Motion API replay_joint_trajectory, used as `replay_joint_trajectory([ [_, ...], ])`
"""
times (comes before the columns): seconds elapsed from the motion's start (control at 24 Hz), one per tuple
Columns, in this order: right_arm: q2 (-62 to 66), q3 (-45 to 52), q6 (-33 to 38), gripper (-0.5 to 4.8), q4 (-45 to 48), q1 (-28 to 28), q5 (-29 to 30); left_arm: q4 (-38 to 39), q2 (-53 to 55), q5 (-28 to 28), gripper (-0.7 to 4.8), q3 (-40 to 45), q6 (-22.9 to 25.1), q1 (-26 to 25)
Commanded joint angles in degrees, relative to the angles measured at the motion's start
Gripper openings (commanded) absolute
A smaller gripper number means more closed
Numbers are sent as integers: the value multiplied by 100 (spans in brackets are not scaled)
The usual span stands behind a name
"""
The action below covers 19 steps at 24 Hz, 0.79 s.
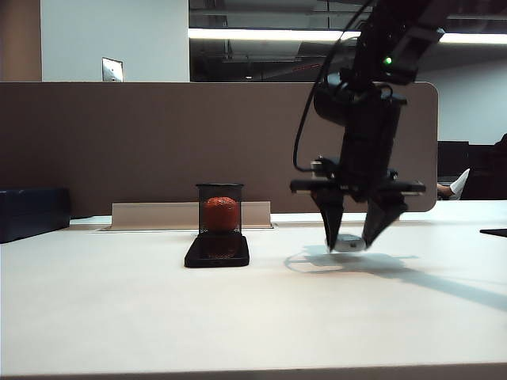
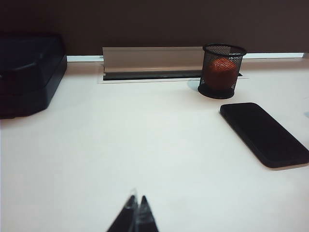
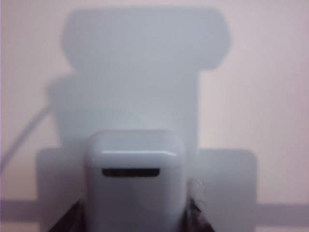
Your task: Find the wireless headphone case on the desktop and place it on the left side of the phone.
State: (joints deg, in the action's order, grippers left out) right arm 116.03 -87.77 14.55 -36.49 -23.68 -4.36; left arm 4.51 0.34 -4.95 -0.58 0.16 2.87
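Right gripper point(image 1: 348, 237), right of centre in exterior view, pointing down, jaws clamped on wireless headphone case point(image 1: 348, 243) just above desktop point(image 1: 253, 317). Case point(image 3: 135, 181): glossy white, rounded corners, dark slot on facing end (fingertips dark at both flanks in right wrist view). Phone point(image 1: 217, 251), flat black slab, lies left of centre, well apart from case; black mesh cup point(image 1: 219, 208) holding orange ball point(image 1: 221, 212) behind it. Left gripper point(image 2: 136, 212) at lower edge of left wrist view, tips together, grasping nothing.
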Motion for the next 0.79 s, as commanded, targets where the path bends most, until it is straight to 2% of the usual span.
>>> replay_joint_trajectory([
  [0.04,-44,-361,-2,196,-251,-9,4,-70,2,-20,-5,-11,-20,-11],
  [0.33,-98,-800,0,196,-584,-44,221,-70,2,-22,-5,-11,-20,-11],
  [0.79,-361,-892,-2,196,-509,-651,308,-70,2,-22,-5,-11,-20,-11],
])
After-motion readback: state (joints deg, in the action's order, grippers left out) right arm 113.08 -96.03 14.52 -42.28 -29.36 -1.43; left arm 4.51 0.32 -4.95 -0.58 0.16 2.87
